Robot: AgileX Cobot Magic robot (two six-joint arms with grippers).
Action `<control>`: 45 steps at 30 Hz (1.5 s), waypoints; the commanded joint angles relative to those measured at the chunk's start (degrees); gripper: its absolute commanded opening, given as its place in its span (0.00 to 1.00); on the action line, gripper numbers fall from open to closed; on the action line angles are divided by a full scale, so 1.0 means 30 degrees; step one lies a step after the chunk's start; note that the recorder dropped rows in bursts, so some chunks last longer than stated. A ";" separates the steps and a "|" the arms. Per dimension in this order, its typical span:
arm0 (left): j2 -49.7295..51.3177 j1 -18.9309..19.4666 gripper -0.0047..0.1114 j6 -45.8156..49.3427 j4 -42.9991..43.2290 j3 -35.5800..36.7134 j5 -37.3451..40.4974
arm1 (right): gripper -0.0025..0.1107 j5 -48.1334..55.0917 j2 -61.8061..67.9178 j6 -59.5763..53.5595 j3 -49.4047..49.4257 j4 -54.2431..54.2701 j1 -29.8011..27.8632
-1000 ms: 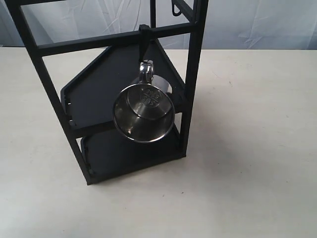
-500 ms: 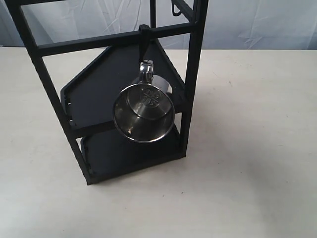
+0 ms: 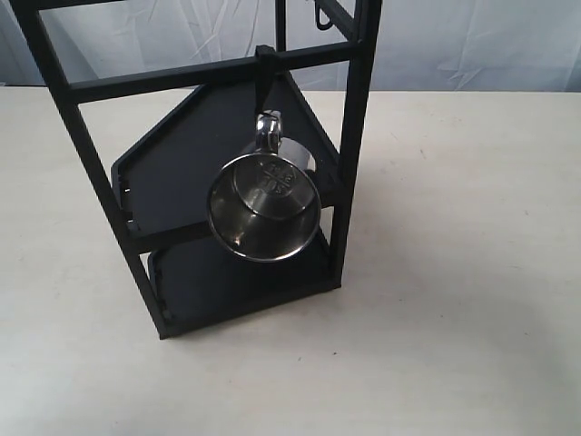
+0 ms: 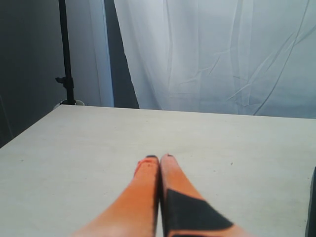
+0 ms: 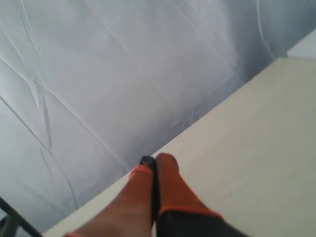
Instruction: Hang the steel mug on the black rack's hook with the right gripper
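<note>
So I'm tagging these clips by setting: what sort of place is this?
Probably a lab or test setup, not a home: a bare pale table, white sheeting hung behind it, and only a black rack with a steel mug hanging on it.

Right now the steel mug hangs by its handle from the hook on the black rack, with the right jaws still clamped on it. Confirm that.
Not quite. The steel mug does hang by its handle from the hook on the black rack, but the right gripper has its jaws shut on nothing, as the right wrist view shows.

Pale tabletop, creased white backdrop curtain, dark stand
</note>
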 commanded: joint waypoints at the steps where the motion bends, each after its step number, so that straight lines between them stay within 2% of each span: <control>1: -0.0090 -0.0170 0.05 -0.0048 -0.0135 0.0008 -0.0105 | 0.01 -0.0877 -0.0122 -0.5800 0.0125 -0.1474 -0.1130; 45: -0.0090 -0.0170 0.05 -0.0048 -0.0135 0.0008 -0.0105 | 0.01 -0.0616 -0.0122 -0.5999 0.0125 -0.1432 -0.1085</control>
